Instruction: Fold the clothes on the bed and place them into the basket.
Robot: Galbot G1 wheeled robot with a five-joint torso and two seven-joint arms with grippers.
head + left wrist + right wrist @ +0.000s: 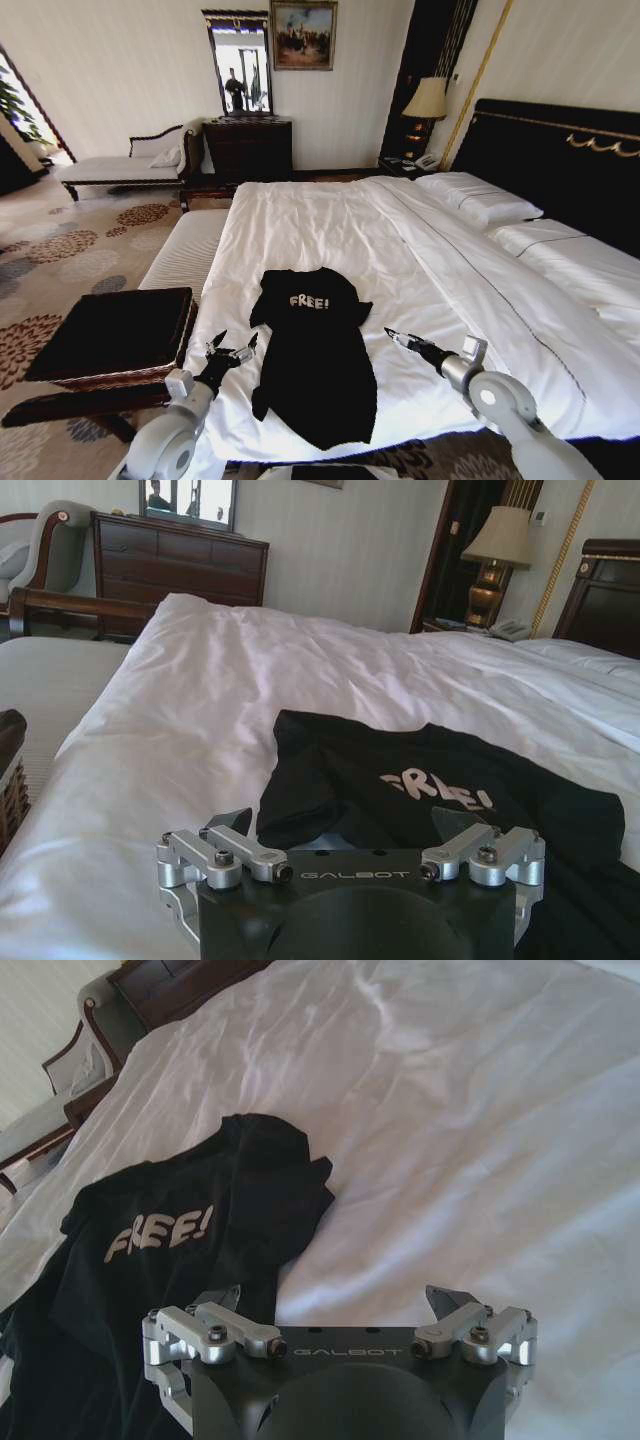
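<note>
Far left: basket, brown wicker with black top, standing beside the bed's near left edge, on the near end of the white striped bench.

Left of centre, low: left pincer, fingers spread open, holding nothing, hovering over the white sheet just beside the left hem side of the shirt; in the left wrist view fingertips parted with black cloth between and beyond them, contact not determinable.

Centre: black T-shirt, white "FREE!" lettering, lying unfolded and somewhat rumpled on the bed near the foot edge, collar end toward the far side, lower hem nearest the robot. Same shirt in the left wrist view and right wrist view.

Right of centre, low: right pincer, fingers open, empty, above bare sheet just right of the shirt, apart from it; in the right wrist view fingertips parted over white sheet at the shirt's edge.

Right: white pillows against black headboard with gold trim.
</note>
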